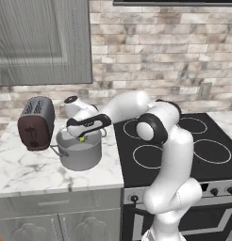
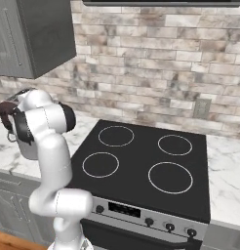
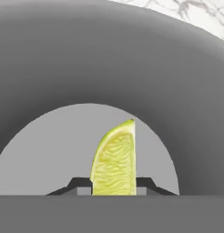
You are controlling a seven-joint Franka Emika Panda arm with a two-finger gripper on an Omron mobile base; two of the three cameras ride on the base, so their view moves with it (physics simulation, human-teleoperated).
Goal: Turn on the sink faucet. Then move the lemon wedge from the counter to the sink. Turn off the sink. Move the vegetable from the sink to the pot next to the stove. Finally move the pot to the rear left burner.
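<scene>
My gripper (image 1: 82,137) is shut on the yellow-green lemon wedge (image 1: 82,139), just inside the mouth of the silver pot (image 1: 80,155). That pot stands on the white marble counter (image 1: 23,169), immediately left of the black stove (image 1: 184,141). In the hand view the lemon wedge (image 3: 114,159) stands upright between my two fingertips (image 3: 82,187), with the pot's grey wall (image 3: 109,59) and floor behind it. The rear left burner (image 2: 116,135) is a bare white ring on the glass; my arm covers part of that burner (image 1: 129,128) in the left base view.
A dark red-brown toaster (image 1: 37,122) stands on the counter close to the pot's left. A grey wall cabinet (image 1: 42,42) hangs above it. The stove's other burner rings (image 2: 170,177) are bare, and knobs (image 2: 149,221) line its front panel.
</scene>
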